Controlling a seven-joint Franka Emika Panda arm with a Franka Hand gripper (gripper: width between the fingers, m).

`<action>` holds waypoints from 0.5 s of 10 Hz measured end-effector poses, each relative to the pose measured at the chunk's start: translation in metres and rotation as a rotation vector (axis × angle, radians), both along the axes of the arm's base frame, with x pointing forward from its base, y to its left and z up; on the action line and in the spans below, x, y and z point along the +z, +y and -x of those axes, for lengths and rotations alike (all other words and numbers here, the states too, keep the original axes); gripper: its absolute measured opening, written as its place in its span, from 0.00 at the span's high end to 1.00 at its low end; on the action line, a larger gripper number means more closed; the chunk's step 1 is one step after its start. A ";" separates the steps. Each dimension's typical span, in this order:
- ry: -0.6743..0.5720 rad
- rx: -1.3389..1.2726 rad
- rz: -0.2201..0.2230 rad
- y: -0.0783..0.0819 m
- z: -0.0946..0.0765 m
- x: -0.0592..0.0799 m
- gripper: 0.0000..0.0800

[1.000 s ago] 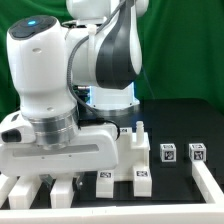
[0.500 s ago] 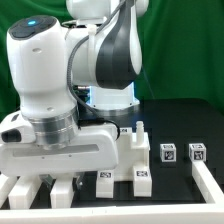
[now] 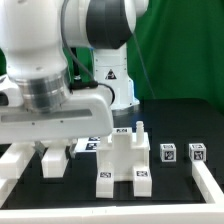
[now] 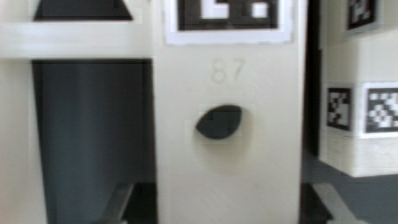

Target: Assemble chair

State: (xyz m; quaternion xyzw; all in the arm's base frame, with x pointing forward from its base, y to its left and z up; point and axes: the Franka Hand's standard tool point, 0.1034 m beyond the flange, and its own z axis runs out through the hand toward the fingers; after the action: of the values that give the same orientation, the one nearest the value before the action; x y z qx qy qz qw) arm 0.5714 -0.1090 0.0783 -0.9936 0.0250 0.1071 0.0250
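Gripper (image 3: 55, 165) low at exterior view's left; jaws clamp a white plastic part. Chair (image 3: 120, 160) part-built, est. halfway; two tagged cubes (image 3: 168, 153) lie loose, not yet fitted.

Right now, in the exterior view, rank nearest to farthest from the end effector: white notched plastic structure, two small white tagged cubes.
1. White notched plastic structure, centre.
2. Inner small white tagged cube, exterior view's right.
3. Outer small white tagged cube, farther that way.

Two tagged cubes (image 3: 168, 153) sit near a notched white block (image 3: 120, 160) on the black table (image 3: 185, 120).
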 end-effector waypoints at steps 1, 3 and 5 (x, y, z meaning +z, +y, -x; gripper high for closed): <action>-0.008 -0.006 -0.010 0.005 0.002 0.017 0.64; -0.028 -0.056 -0.020 0.038 0.017 0.051 0.64; -0.041 -0.085 -0.014 0.086 0.033 0.062 0.64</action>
State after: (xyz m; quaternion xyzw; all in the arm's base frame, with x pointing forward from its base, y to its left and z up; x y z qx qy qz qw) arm 0.5384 -0.0226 0.1408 -0.9934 0.0659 0.0857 0.0371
